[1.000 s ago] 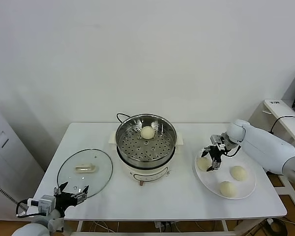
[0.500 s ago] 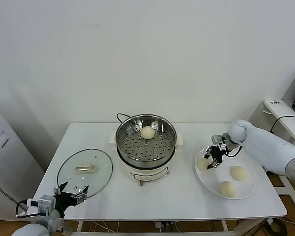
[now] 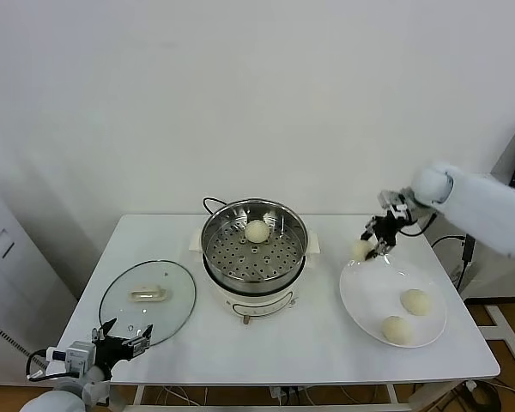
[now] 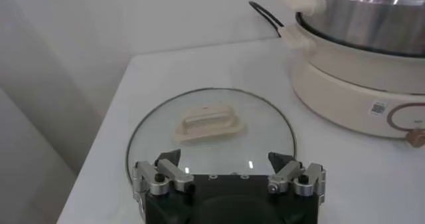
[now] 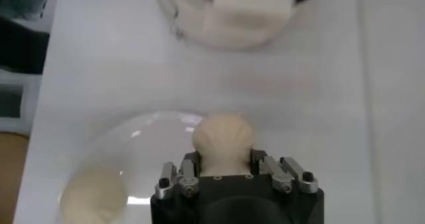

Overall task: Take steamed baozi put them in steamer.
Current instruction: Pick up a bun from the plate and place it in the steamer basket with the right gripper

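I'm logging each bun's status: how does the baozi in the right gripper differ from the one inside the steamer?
The gripped baozi hangs in the air between the plate and the steamer, while the steamer baozi rests on the perforated tray. The right gripper is clamped on the first; nothing touches the second. The first sits outside the pot, the second near its far wall. Both are round, smooth and cream-white.
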Controlling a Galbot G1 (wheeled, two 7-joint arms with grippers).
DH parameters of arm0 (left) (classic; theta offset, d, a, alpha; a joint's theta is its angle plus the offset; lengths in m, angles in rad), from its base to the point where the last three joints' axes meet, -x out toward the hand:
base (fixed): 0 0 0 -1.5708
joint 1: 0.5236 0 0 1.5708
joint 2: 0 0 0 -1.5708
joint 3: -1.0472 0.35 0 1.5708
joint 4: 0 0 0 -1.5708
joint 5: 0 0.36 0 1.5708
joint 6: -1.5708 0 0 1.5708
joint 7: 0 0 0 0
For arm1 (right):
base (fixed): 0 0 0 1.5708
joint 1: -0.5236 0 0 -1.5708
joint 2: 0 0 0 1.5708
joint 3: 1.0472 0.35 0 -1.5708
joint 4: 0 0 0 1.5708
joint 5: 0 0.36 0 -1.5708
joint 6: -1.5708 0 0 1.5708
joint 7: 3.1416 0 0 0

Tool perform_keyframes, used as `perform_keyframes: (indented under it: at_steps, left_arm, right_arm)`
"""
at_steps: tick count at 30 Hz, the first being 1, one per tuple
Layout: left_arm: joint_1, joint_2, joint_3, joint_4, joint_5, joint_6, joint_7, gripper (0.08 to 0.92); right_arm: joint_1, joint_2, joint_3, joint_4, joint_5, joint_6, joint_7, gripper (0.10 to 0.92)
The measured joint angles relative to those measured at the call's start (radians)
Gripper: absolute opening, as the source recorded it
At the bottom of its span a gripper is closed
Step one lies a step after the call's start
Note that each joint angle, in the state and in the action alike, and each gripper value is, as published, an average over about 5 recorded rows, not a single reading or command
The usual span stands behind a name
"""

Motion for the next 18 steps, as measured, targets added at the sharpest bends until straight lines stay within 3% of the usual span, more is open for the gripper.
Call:
perform_keyframes:
  at_steps: [18]
  left_arm:
    - [0.002,0.006,0.002,0.005,0.006,-0.005,0.0,0.823]
  right_arm:
    - [0.197,0.144,-0.116,0.108,0.401,-0.193,0.119,0.458]
